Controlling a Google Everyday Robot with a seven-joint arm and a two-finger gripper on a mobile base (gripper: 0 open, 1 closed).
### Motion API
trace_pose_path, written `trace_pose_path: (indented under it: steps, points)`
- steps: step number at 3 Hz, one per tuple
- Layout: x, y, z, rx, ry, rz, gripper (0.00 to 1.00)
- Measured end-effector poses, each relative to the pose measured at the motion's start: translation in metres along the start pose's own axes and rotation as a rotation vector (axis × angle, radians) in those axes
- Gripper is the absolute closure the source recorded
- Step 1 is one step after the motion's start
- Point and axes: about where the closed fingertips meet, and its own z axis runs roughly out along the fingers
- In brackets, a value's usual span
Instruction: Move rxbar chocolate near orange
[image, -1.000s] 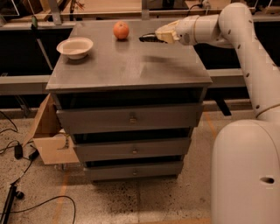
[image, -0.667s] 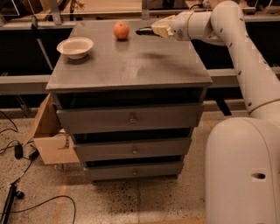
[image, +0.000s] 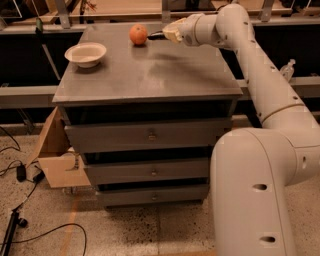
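The orange (image: 138, 34) sits near the back middle of the grey cabinet top (image: 150, 75). My gripper (image: 167, 34) reaches in from the right at the back and is shut on the rxbar chocolate (image: 156, 36), a dark flat bar whose tip sticks out to the left. The bar is held just right of the orange, a short gap apart, low over the top. Most of the bar is hidden by the gripper.
A shallow white bowl (image: 86, 53) stands at the left back of the cabinet top. The cabinet has three drawers (image: 150, 135). A cardboard box (image: 57, 155) and cables (image: 20, 175) lie on the floor at the left. A dark bench runs behind.
My gripper has moved left along the back of the cabinet top with the bar, from the right rear to just beside the orange.
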Motion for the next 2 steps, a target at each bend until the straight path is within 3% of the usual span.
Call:
trace_pose_path:
  steps: [1,2]
  points:
    - [0.004,0.001,0.02,0.012,0.03,-0.023,1.0]
    - [0.004,0.005,0.036,0.007,0.038,-0.036,0.83]
